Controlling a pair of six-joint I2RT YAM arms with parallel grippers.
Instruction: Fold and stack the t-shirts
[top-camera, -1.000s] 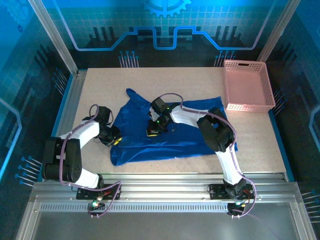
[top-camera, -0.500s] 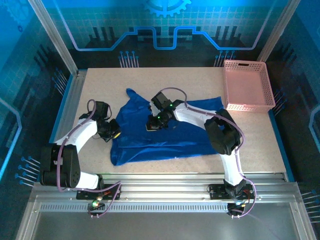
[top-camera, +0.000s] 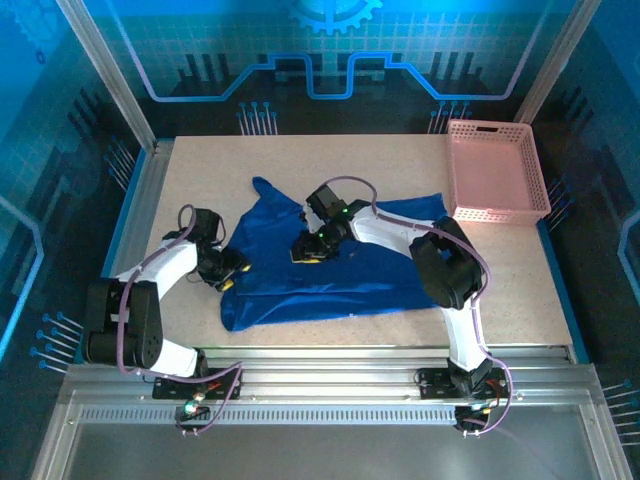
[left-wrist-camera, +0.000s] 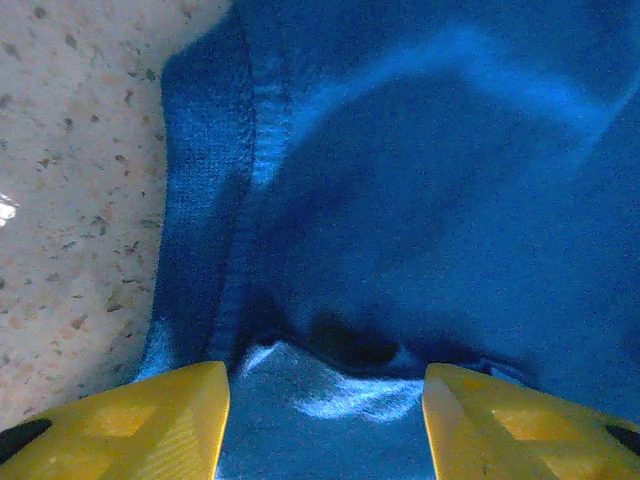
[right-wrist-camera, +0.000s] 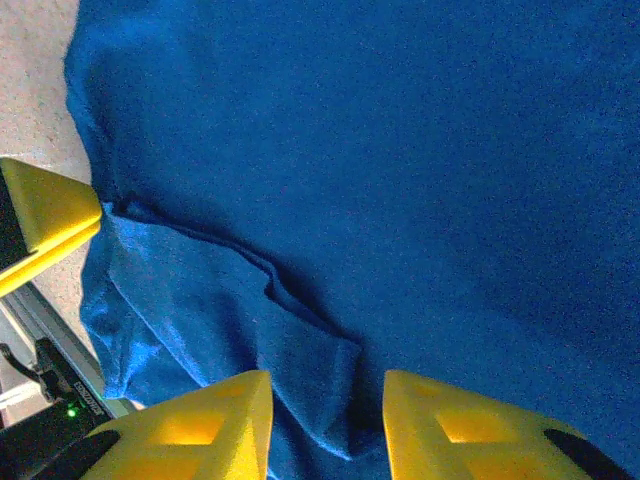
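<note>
1. The left gripper (top-camera: 228, 273) sits low at the left border of the t-shirt (top-camera: 300, 292), which lies spread but rumpled across the middle of the table (top-camera: 200, 180), with one corner trailing toward the far side
2. In the left wrist view its fingers (left-wrist-camera: 130, 420) stand wide apart and clamp nothing. A small raised ridge of blue cloth lies in the gap, and the stitched hem (left-wrist-camera: 250, 150) runs away ahead, beside bare tabletop
3. The step in hand looks like taking an edge for a fold. This side would do best to close on the hem itself, low against the table and catching every layer, not on the loose ridge
4. The right gripper (top-camera: 306, 250) rests over the shirt's middle. Its fingers (right-wrist-camera: 200, 430) are partly open, narrower than the left pair. A soft crease runs into the gap but nothing looks pinched
5. A grip that far inside the cloth would drag a bunch, so the right side should take a matching edge. Both arms should then lift evenly and keep the span between them taut
6. The pink basket (top-camera: 500, 213) stands at the far right, its near corner just beside the shirt's right corner. The fold should swing clear of it
7. No print, label or lettering can be read on the cloth as it lies, and the backdrop carries graphics but no words
</note>
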